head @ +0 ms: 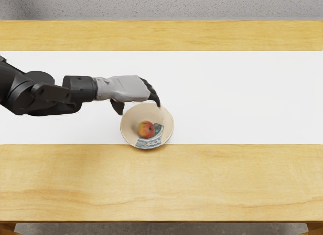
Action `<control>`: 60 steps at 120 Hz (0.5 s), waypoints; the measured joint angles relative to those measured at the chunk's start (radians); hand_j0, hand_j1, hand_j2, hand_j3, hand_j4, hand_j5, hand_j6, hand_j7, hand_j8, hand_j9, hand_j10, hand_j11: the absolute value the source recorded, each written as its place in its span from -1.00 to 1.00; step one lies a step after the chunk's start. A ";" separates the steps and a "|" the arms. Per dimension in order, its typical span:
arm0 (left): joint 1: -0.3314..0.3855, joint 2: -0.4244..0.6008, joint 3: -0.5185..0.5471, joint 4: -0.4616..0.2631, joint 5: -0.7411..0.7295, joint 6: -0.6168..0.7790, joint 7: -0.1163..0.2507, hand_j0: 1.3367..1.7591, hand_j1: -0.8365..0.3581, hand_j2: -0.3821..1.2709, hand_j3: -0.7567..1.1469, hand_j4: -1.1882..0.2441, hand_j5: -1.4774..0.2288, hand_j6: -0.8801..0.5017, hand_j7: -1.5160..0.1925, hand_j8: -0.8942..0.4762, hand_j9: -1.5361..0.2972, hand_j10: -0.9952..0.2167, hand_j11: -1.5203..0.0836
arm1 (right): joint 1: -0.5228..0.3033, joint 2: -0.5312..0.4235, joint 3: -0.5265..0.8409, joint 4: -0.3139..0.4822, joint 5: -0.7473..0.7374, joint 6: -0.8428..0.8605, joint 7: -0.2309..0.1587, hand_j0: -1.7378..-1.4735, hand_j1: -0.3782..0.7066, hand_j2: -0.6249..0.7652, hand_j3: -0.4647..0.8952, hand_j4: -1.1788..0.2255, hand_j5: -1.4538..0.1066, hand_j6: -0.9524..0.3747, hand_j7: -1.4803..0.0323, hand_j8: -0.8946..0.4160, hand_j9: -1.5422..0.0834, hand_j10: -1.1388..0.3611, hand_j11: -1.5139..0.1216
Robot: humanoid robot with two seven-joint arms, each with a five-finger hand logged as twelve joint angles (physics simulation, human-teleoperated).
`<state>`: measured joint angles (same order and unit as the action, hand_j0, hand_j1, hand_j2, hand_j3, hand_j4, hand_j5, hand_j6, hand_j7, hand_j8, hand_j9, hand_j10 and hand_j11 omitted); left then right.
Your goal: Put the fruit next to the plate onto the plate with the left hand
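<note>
A red and yellow apple [146, 129] lies in the middle of a cream plate [164, 119] with a blue pattern, on the white strip of the table. My left hand [137, 96] hangs just above the plate's far left rim, its arm reaching in from the left edge. Its fingers [154, 96] are relaxed and point downward, holding nothing. The apple is apart from the hand. The right arm is out of view.
The white runner [242, 93] crosses the wooden table [161, 184] from left to right. Wood bands lie in front of and behind it, and the table's near edge runs along the bottom of the view.
</note>
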<state>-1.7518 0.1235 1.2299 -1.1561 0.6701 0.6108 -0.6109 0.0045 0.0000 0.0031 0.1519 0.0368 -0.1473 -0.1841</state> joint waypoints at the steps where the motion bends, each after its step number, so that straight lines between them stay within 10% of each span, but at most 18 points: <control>1: 0.000 0.006 0.001 0.001 -0.001 0.000 0.000 0.52 0.44 -0.38 -0.20 0.25 0.26 -0.10 0.31 -0.07 0.24 0.14 0.40 | 0.000 0.000 0.000 0.000 0.000 0.000 0.000 -0.40 -0.95 -0.10 -0.32 0.68 0.86 0.43 0.96 0.36 0.90 0.52 0.85; 60: 0.297 0.402 -0.318 0.041 0.000 0.000 0.000 0.52 0.88 -0.52 -0.20 0.58 0.65 0.20 0.69 0.23 0.60 0.55 0.81 | 0.000 0.000 0.000 0.000 0.000 0.000 0.000 -0.40 -0.95 -0.10 -0.32 0.68 0.86 0.43 0.96 0.36 0.90 0.52 0.85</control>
<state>-1.4546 0.5253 0.9116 -1.1148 0.6697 0.6108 -0.6109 0.0046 0.0000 0.0031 0.1519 0.0368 -0.1472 -0.1841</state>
